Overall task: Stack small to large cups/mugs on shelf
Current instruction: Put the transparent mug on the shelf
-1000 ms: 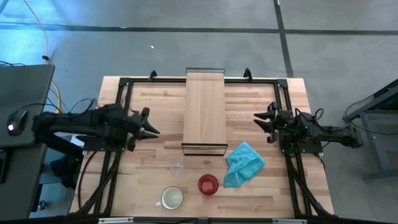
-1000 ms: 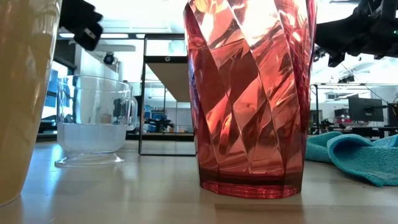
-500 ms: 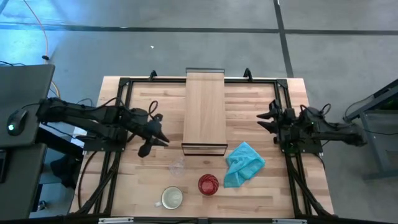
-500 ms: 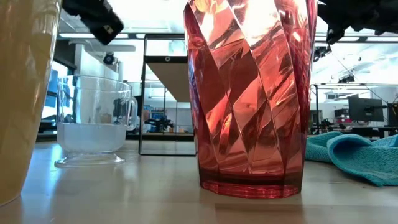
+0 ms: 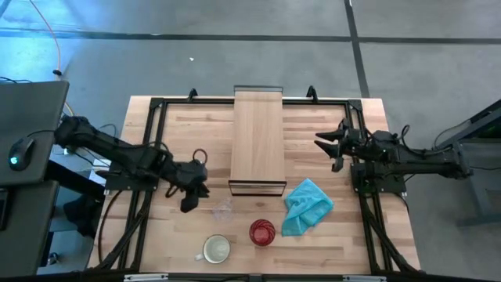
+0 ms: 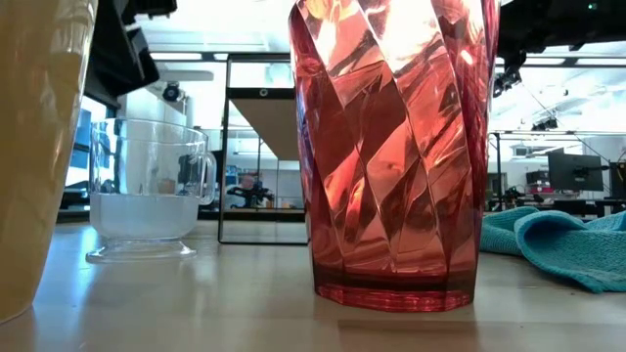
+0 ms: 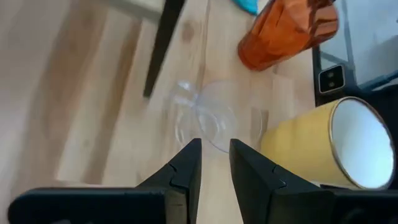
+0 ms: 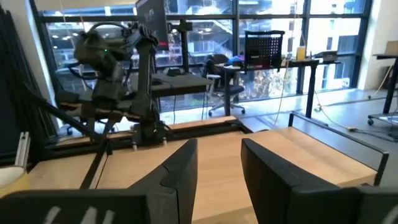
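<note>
Seen from above, a wooden butcher-block bench (image 5: 180, 133) carries a long narrow light-wood shelf (image 5: 257, 141) with a dark frame, running from the far edge toward the middle. Near the front edge stand three vessels apart from one another — a small clear glass (image 5: 223, 209), a red faceted translucent cup (image 5: 262, 232) and a cream-white mug (image 5: 216, 249) closest to the front. A crumpled teal cloth (image 5: 307, 205) lies just right of the red cup. The left claw (image 5: 191, 196) hovers just left of the clear glass, fingers slightly apart and holding nothing. The right claw (image 5: 329, 149) waits right of the shelf, fingers also apart, empty.
</note>
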Robot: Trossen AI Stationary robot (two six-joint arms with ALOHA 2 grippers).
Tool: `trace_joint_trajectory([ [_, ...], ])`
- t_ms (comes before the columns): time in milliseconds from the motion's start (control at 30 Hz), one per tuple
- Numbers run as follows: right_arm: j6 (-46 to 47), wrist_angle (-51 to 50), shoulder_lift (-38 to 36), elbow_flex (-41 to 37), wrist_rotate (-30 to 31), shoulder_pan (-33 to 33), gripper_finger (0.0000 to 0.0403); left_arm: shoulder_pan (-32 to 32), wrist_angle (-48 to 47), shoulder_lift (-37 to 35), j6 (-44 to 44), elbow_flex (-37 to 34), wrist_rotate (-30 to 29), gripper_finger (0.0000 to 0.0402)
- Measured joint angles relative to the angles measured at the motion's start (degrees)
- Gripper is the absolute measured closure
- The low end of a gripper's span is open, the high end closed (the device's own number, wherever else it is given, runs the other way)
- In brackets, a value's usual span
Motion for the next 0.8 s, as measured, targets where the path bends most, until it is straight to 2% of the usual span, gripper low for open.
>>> trace_joint_trajectory([
  [200,-0.44,0.22,2.76,1.23,0.04,-0.02,0.0287,-1.47,-1.8,6.81,-4.04,2.81,-3.01,0.0328],
  [367,-1.46,-1.74,3.3,1.23,0.04,0.0,0.0287,-1.54,-2.62,12.06,-4.4,8.22,-0.56,0.0328],
  [533,-1.36,-4.65,3.48,1.23,0.07,-0.01,0.0287,-1.96,-10.97,15.45,-4.5,14.26,-1.58,0.0328],
  [800,0.02,-7.44,3.4,1.19,0.07,-0.02,0.0287,-3.93,-11.8,18.96,-6.65,15.45,-2.3,0.0328],
])
